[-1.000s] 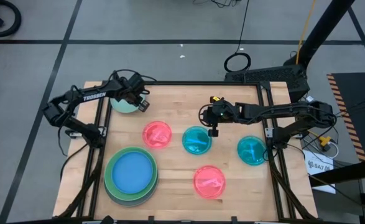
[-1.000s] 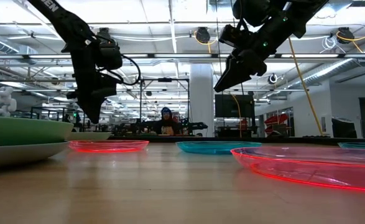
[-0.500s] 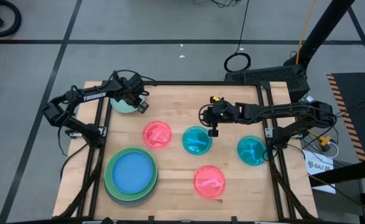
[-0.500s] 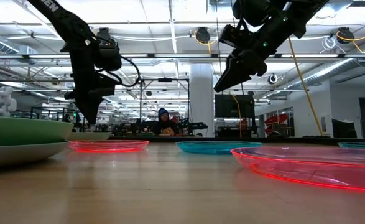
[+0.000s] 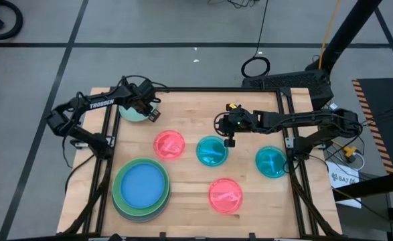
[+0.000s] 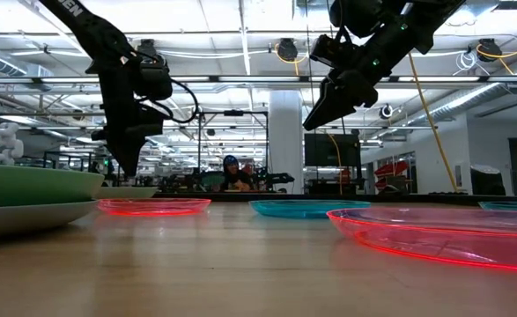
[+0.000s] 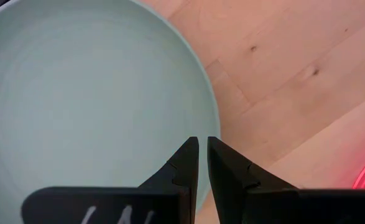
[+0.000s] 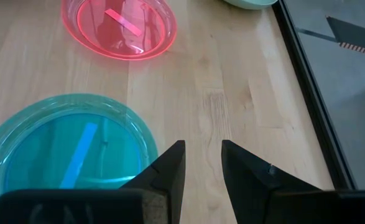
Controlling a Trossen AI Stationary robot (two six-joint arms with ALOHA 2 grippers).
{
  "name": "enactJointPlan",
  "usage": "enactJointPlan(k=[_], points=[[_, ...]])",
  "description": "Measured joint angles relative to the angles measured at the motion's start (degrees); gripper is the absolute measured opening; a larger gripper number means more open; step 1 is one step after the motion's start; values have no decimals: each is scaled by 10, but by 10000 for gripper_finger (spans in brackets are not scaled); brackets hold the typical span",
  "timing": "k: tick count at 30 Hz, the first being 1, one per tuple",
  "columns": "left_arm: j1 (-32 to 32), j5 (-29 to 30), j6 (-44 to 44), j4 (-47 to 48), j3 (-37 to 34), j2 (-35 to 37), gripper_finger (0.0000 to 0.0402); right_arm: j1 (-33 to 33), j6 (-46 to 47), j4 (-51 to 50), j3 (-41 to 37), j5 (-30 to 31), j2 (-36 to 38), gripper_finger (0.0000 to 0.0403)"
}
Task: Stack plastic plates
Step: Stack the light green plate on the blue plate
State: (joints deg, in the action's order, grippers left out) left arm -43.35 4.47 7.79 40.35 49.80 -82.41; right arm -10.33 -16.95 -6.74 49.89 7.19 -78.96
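- High view: your left gripper hangs over the pale green plate at the table's far left corner; the blue plate tops the near-left stack.
- Left wrist view: its fingers sit nearly together above that plate's rim.
- Right wrist view: your right gripper is slightly apart, beside the middle teal plate.

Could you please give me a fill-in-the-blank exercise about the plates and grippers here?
1. The blue plate lies on top of the large ____ plate.
2. The left gripper hangs over the pale ____ plate.
3. ____ pink plates lie singly on the table.

Missing words: green; green; two
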Motion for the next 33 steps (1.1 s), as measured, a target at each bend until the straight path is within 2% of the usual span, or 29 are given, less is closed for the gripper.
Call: enactJointPlan(k=[14,22,26,30,33], points=[[0,-6,-4,35,0,0,43,0,13,0,0,0,0,100],[0,-68,-28,43,0,0,43,0,15,0,0,0,0,100],[0,-67,-37,45,0,0,43,0,17,0,0,0,0,100],[0,-29,-16,45,0,0,43,0,17,1,0,0,0,100],[0,-26,-7,44,0,0,43,0,17,4,0,0,0,100]])
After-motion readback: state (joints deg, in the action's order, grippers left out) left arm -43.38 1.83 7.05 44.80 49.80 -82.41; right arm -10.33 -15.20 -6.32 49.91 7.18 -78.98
